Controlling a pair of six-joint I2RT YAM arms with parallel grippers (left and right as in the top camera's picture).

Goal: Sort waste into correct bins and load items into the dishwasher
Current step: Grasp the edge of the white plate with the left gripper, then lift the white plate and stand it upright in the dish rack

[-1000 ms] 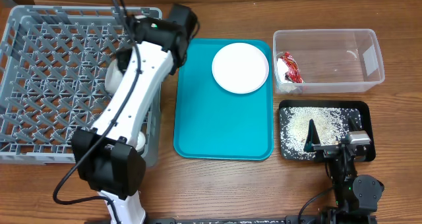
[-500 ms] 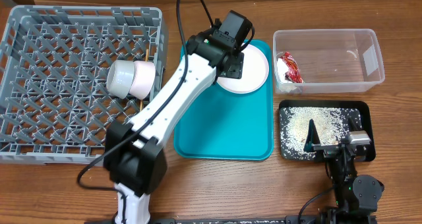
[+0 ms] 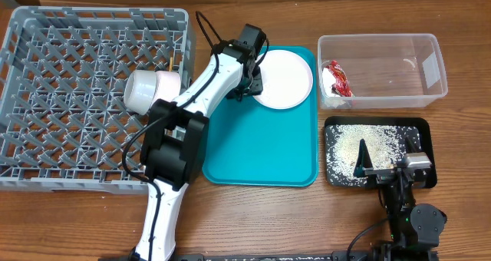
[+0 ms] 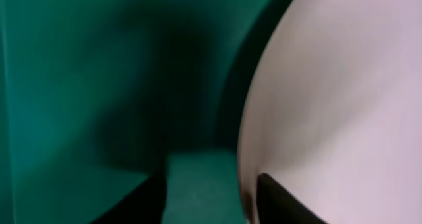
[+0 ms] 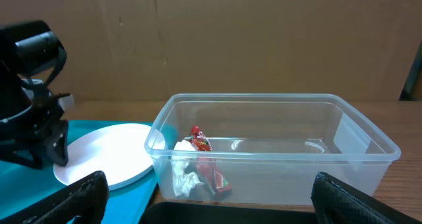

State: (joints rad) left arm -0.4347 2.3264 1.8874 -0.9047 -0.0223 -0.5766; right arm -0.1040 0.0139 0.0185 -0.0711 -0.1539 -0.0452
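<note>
The round white plate [image 3: 282, 78] [image 4: 343, 99] lies at the back of the teal tray. My left gripper [image 3: 249, 83] [image 4: 211, 197] is low at the plate's left rim, partly narrowed. One finger is over the tray and the other over the plate, and teal still shows between them. Two small bowls [image 3: 153, 92] lie on their sides in the grey dish rack [image 3: 69, 100], with a thin chopstick [image 3: 169, 64] beside them. The red-and-white wrapper [image 3: 336, 78] [image 5: 204, 161] sits in the clear tub [image 3: 414, 69] [image 5: 369, 158]. My right gripper [image 3: 387, 163] [image 5: 211, 207] hangs open over the black tray [image 3: 418, 127] of white grains [image 3: 368, 142].
The teal serving tray [image 3: 253, 146] [image 4: 79, 85] lies between the rack and the two bins. My left arm [image 3: 184, 130] [image 5: 30, 105] stretches from the front edge across the rack's right side to the plate [image 5: 109, 158]. Bare wooden table [image 3: 253, 215] lies along the front.
My left arm swung right from the rack to the plate, dropped to its left rim, and its jaws narrowed. The bowls in the rack came into view. The right arm stayed still.
</note>
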